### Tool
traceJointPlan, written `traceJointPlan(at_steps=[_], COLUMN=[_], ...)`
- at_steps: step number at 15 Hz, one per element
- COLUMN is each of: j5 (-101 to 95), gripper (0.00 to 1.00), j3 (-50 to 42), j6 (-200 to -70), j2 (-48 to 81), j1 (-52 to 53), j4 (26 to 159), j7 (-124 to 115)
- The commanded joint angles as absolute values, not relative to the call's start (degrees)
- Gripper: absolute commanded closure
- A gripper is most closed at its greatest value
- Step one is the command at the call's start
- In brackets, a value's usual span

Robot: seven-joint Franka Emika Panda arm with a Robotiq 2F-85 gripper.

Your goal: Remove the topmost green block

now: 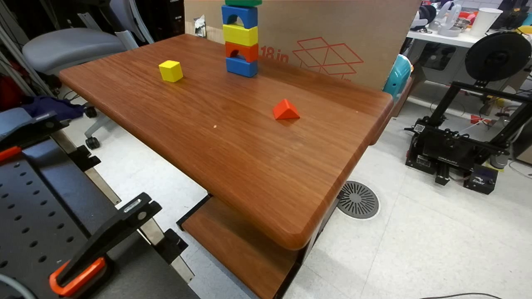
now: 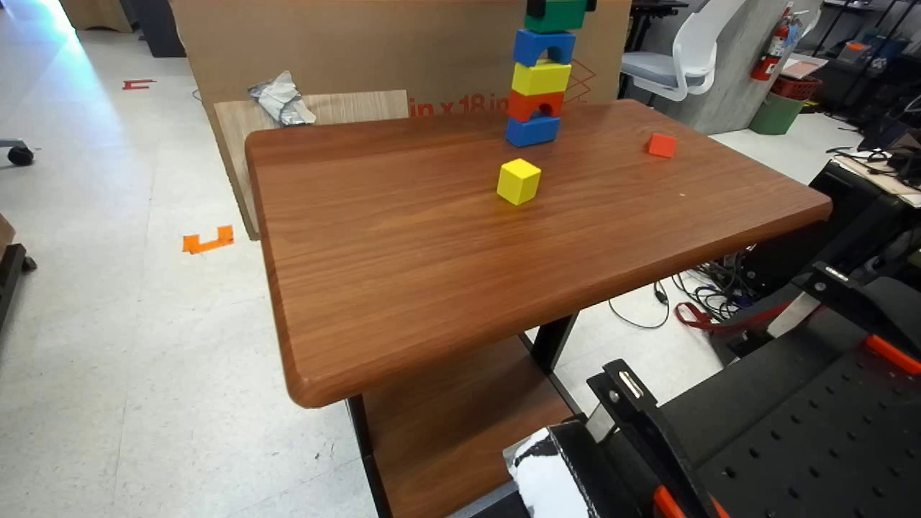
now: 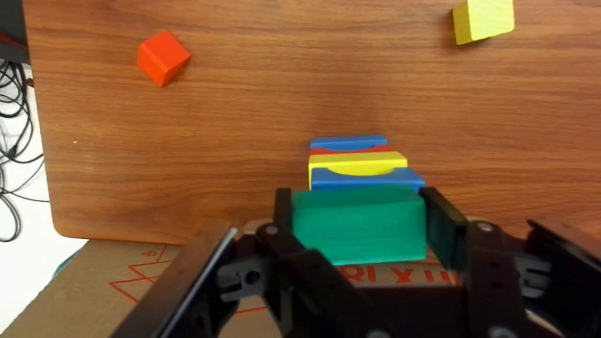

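Observation:
The topmost green block [image 3: 359,230] is a rectangular block at the near end of the wrist view. It also shows at the top edge of both exterior views [image 1: 244,2] [image 2: 555,16], partly cut off. My gripper [image 3: 358,206] has its black fingers against both ends of the block; the tips also show in an exterior view [image 2: 563,7]. The block sits at the top of the stack, shifted a little sideways from the blue arch block [image 2: 545,46] below. I cannot tell whether it still touches that arch.
Below the blue arch, the stack holds a yellow block [image 2: 542,78], an orange arch block [image 2: 536,105] and a blue block [image 2: 533,131]. A yellow cube [image 2: 518,181] and an orange-red wedge [image 1: 286,110] lie on the table [image 1: 232,145]. A cardboard sheet [image 1: 374,45] stands behind the stack.

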State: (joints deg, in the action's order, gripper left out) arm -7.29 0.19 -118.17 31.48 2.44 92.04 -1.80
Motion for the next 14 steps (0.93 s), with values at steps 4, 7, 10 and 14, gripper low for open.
traceJointPlan(at_steps=[4, 7, 10, 14], j5=[-8.51, -8.71, -8.39, -8.57], gripper=[0.58, 0.58, 0.58, 0.58], j3=[0.63, 1.66, 2.93, 3.88], j6=[-118.14, -118.8, -118.43, -119.87], j2=[27.15, 24.66, 24.44, 26.63], j1=[3.95, 5.29, 6.66, 8.11], j4=[95.87, 99.09, 100.46, 100.97], j7=[-1.3, -0.69, -0.2, -0.55])
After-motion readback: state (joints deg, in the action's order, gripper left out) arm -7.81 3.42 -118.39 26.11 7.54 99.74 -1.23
